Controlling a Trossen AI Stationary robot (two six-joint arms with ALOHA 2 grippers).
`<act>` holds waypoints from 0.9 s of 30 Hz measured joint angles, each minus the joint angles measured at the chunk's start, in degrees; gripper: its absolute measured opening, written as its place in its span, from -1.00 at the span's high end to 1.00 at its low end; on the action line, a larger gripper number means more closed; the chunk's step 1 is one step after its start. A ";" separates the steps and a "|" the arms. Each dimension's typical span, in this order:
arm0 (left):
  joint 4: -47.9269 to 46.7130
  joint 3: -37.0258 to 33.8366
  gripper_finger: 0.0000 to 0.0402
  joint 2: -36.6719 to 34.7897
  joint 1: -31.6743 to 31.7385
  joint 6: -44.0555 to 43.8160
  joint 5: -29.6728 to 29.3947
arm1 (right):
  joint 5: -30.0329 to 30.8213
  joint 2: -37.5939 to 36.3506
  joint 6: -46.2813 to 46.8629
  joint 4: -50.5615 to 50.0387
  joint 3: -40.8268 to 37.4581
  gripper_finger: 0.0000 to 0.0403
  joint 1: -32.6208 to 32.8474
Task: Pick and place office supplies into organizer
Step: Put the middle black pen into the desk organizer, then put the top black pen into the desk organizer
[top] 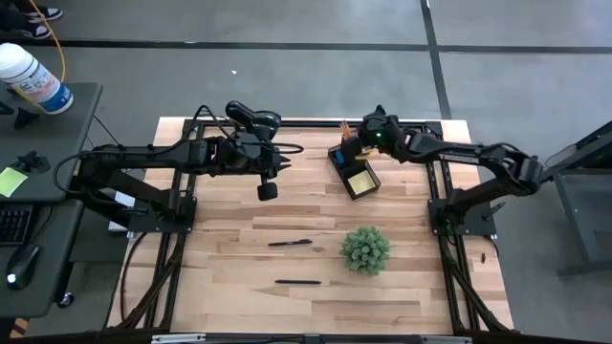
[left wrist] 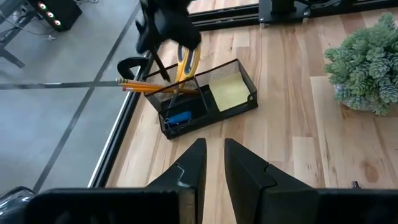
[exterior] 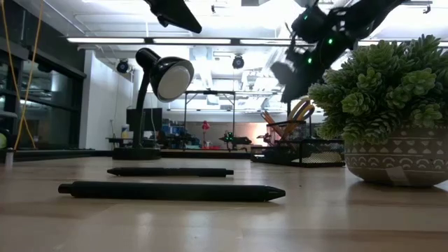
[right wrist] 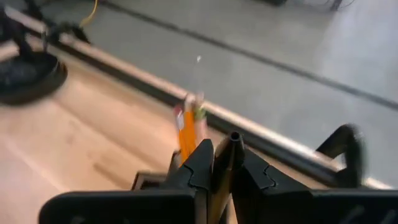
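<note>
Right gripper [right wrist: 219,163] closed on a thin black pen [right wrist: 231,149], shaft clamped between both fingers, long axis running along the fingers and its tip pointing forward past them. In the high view this gripper [top: 361,139] sits over the far end of the small black mesh desk organizer [top: 354,172], above its tall compartment.

Organizer long axis slightly diagonal on the light wooden slat table [top: 239,296]. Tall compartment: orange wooden pencils [left wrist: 143,86] leaning outward, and yellow-handled scissors [left wrist: 186,62] standing handle-up. Beside it, a lower section with a small blue item [left wrist: 178,117]. Remaining tray section: square yellow sticky-note pad [left wrist: 229,93] lying flat.

Left gripper [left wrist: 212,163] hovers high, well apart from the organizer, fingers narrow with a slim gap, nothing between them.

Two more black pens lie flat on the table, both long axes roughly left-right: one [top: 290,243] mid-table, the other [top: 297,282] nearer the front edge. Round green spiky plant in a patterned pot [top: 366,249] stands between organizer and front edge. Black domed desk lamp [exterior: 159,73] at the far edge, close to the left arm
</note>
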 joint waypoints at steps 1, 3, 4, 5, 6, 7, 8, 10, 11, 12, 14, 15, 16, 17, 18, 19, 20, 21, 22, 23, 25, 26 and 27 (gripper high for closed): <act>-0.02 0.00 0.78 0.00 0.00 0.00 0.00 | -0.71 1.07 -0.02 0.00 -0.03 0.86 -0.01; 0.00 0.00 0.79 0.00 0.00 0.00 0.00 | -0.65 2.96 -0.13 -0.05 -0.11 0.86 0.11; 0.00 0.00 0.79 0.00 0.00 -0.06 0.00 | -0.63 3.89 -0.01 0.07 -0.11 0.86 0.18; 0.00 0.00 0.80 0.00 0.00 -0.12 0.01 | -0.71 4.79 0.03 0.09 -0.11 0.86 0.18; 0.00 0.00 0.80 0.00 0.00 -0.19 0.00 | -1.06 5.61 0.07 0.17 -0.13 0.86 0.18; 0.00 0.00 0.80 0.00 0.00 -0.31 0.00 | -1.32 6.33 0.14 0.57 -0.13 0.86 0.26; 0.00 0.00 0.80 0.00 0.00 -0.40 0.00 | -1.41 6.90 0.21 0.76 -0.13 0.86 0.30; 0.00 0.00 0.80 0.00 0.00 -0.76 0.02 | -2.40 7.49 0.19 0.81 -0.13 0.79 0.33; 0.00 0.00 0.80 0.00 0.00 -0.96 0.02 | -3.26 7.66 0.34 0.87 -0.13 0.72 0.33; 0.00 0.00 0.79 0.00 0.00 -1.13 0.01 | -3.99 7.71 0.88 0.85 -0.13 0.64 0.33; 0.00 0.00 0.79 0.00 0.00 -1.22 0.02 | -4.60 7.71 2.14 0.86 -0.13 0.47 0.35; 0.00 0.00 0.79 0.00 0.00 -1.23 0.02 | -4.63 7.60 2.59 0.88 -0.13 0.40 0.36; 0.00 0.00 0.79 0.00 0.00 -1.25 0.02 | -4.75 7.47 2.70 0.92 -0.13 0.34 0.37; 0.00 0.00 0.79 0.00 0.00 -1.25 0.02 | -5.05 7.25 2.66 0.98 -0.13 0.29 0.37; 0.00 0.00 0.79 0.00 0.00 -1.24 0.02 | -5.27 6.90 2.64 1.03 -0.13 0.24 0.37; 0.00 0.00 0.79 0.00 0.00 -1.25 0.02 | -5.46 6.51 2.64 1.04 -0.13 0.21 0.37; 0.00 0.00 0.79 0.00 0.00 -1.25 0.02 | -5.55 6.12 2.64 1.16 -0.13 0.18 0.37; 0.00 0.00 0.79 0.00 0.00 -1.25 0.02 | -5.65 5.65 2.60 1.19 -0.13 0.16 0.37; 0.00 0.00 0.79 0.00 0.00 -1.25 0.03 | -5.65 5.23 2.42 1.18 -0.13 0.14 0.37; 0.00 0.00 0.79 0.00 0.00 -1.25 0.04 | -5.66 4.65 1.84 1.26 -0.13 0.13 0.37; -0.10 0.00 0.79 0.00 0.00 -1.22 0.04 | -5.70 3.17 0.42 1.87 -0.13 0.13 0.37; -0.29 0.00 0.79 0.00 0.00 -1.19 0.07 | -6.19 2.22 -0.57 2.64 -0.13 0.13 0.37; -0.61 0.00 0.79 0.00 0.00 -1.18 0.09 | -7.41 1.13 -1.71 3.43 -0.13 0.13 0.37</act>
